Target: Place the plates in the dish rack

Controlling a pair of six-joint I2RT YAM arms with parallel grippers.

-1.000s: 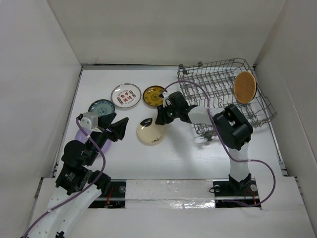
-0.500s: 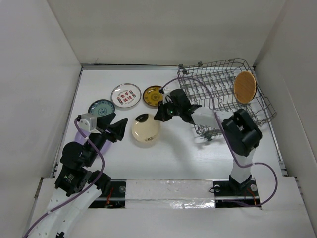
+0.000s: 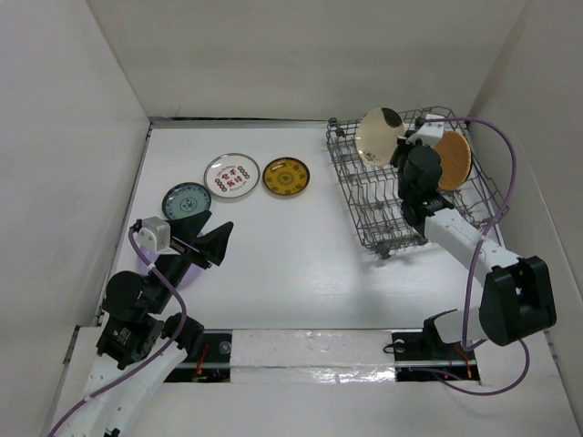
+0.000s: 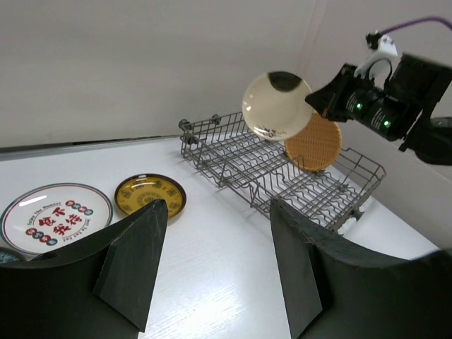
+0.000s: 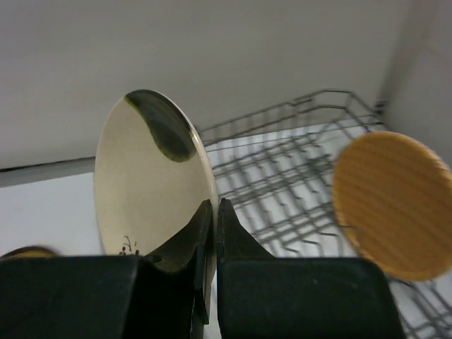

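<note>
Now clamps, with the right gripper (image 3: pixel 402 151), the rim of the cream round plate (image 3: pixel 379 135) above the grey wire dish rack (image 3: pixel 369 205). Could slip from a thin bite, or knock the upright orange-tan plate (image 3: pixel 451 159).

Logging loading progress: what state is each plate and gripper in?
cream plate: held on edge above the dish rack
orange plate: upright in dish rack
white plate with red marks: flat on table
dark yellow plate: flat on table
teal plate: flat on table
left gripper: open, empty
right gripper: shut on cream plate
</note>
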